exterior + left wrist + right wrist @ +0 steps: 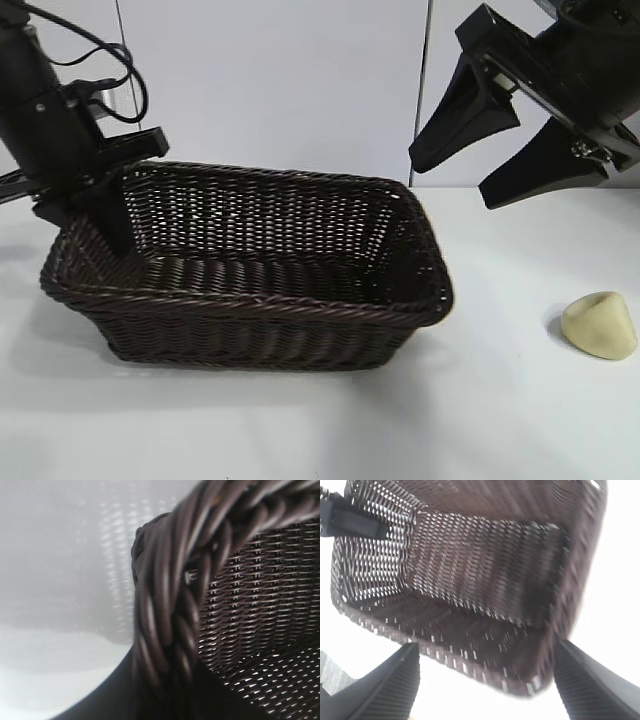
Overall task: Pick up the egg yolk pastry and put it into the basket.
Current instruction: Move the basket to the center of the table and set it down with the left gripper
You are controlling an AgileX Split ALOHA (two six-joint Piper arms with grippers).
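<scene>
The egg yolk pastry [600, 325], a small pale yellow cone-shaped lump, lies on the white table at the right, well apart from the basket. The basket [250, 300], dark woven wicker with a braided rim, stands left of centre with nothing inside. My left gripper [108, 205] is shut on the basket's left rim [170, 610], one finger reaching down inside the wall. My right gripper [450, 183] hangs open in the air above the basket's right end, up and left of the pastry. In the right wrist view the right gripper [485, 647] holds nothing, and the basket [470, 645] lies beyond its fingers.
White table [500, 420] surface stretches in front of the basket and around the pastry. A white wall stands behind. Black cables hang by the left arm [40, 110] at the upper left.
</scene>
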